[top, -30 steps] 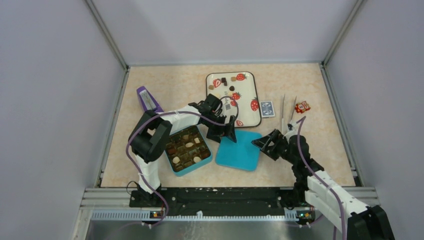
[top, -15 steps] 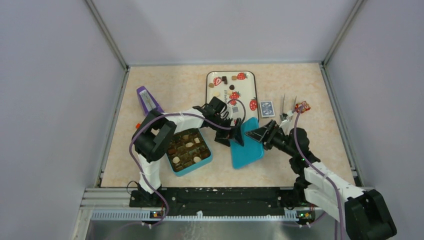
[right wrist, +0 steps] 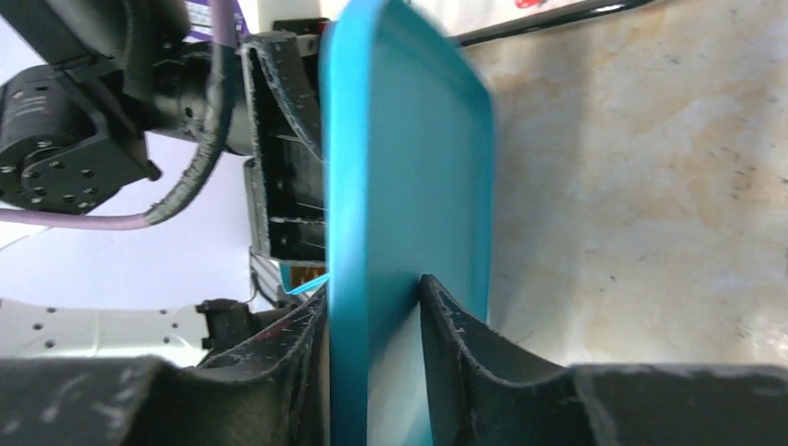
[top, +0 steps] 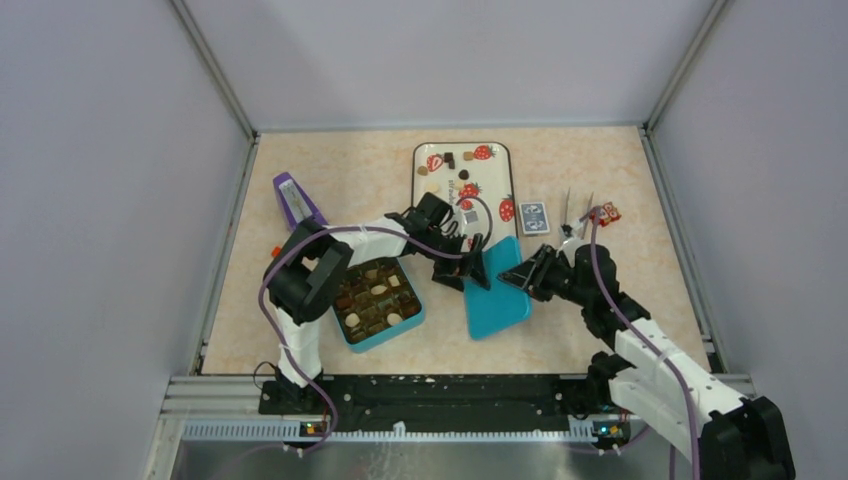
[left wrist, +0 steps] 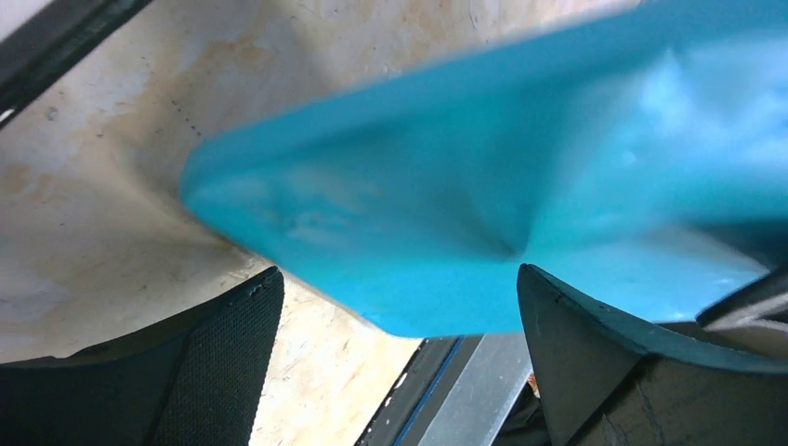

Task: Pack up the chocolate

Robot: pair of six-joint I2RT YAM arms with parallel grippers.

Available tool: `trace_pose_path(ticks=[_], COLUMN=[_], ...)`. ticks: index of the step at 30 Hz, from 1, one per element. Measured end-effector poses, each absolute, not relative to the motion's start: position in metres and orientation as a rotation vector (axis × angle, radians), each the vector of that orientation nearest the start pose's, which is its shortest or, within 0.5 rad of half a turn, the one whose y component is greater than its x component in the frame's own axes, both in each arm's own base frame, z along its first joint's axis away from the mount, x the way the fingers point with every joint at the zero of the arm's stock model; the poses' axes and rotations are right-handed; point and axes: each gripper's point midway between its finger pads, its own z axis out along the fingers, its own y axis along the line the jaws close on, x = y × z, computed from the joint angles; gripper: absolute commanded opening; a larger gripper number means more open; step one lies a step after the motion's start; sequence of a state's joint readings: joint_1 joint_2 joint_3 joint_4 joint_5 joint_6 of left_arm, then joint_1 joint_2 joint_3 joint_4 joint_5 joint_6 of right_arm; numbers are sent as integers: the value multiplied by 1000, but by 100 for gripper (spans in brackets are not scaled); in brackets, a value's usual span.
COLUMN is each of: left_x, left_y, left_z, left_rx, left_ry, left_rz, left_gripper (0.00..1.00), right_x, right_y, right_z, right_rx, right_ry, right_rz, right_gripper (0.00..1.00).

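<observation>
Teal lid [top: 497, 300] is held tilted up on edge, pinched at its rim between the right fingers [right wrist: 372, 311]; whether its lower edge rests on the surface [top: 330, 180] cannot be told. The left fingers [top: 472, 268] are spread wide at the lid's other side, with a lid corner seen between them in the left wrist view and no contact made out. Chocolate [top: 375, 295] is packed in the open teal box [top: 384, 344], just left of the lid. A few loose pieces [top: 448, 160] are noted on the strawberry tray [top: 495, 175], apart from the box. Risks, as judged: the lid is gripped only at a thin edge, so it may pivot or slip. If the pinch is released before the left fingers are closed, the lid may be dropped. If it is lowered askew, packed pieces may be struck or the box shoved. Tray pieces could be left unpacked.
</observation>
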State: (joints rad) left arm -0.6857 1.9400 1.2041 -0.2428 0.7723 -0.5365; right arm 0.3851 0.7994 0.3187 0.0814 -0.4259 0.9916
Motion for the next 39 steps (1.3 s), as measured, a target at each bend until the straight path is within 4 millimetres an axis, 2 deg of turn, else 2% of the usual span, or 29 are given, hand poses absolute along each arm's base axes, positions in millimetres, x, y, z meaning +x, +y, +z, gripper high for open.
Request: trace_pose_path(ticks=[5,6,10,13,16,18,20,22,24,26,29,32,34,36,37,39], left_x=[235,235,237,241,257,272,289,310,329,335,325,315,308,299,295,286], left_y=[-361,-359,-355,-351,-343,-330,-302,-257,-201,-155,-104,-67,-35,-11,-3,-1], left_z=[65,66,78,96,122,142,161,179,196,207,212,199,178,156,146,129], left_rx=[532,527,546,572,569,528,426,267,70,-91,-275,-420,-562,-688,-738,-784], left_ry=[2732,2735,2716,2688,2657,2623,2595,2564,2510,2464,2429,2434,2455,2483,2494,2521], left_rz=[-1367,-1356,-1327,-1280,-1153,-1058,-962,-848,-701,-570,-412,-318,-260,-218,-209,-228], left_gripper=[99,99,99,99,99,99,99,99,99,99,99,99,99,99,99,99], right_x=[211,210,205,206,207,208,211,214,217,220,227,235,243,246,248,248], right_y=[189,186,185,184,182,183,184,188,193,201,217,233,245,257,265,284], right_z=[122,117,114,120,128,137,150,166,184,204,227,238,241,239,239,239], right_rx=[326,335,315,294,257,227,189,145,99,47,-31,-80,-102,-120,-135,-181], right_ry=[2241,2263,2307,2313,2315,2306,2283,2245,2202,2150,2078,2025,2000,1996,1997,2004], right_rz=[1137,1107,1081,1060,1037,1031,1034,1056,1091,1146,1246,1350,1419,1474,1503,1574], right_gripper=[2,0,0,0,0,0,0,0,0,0,0,0,0,0,0,0])
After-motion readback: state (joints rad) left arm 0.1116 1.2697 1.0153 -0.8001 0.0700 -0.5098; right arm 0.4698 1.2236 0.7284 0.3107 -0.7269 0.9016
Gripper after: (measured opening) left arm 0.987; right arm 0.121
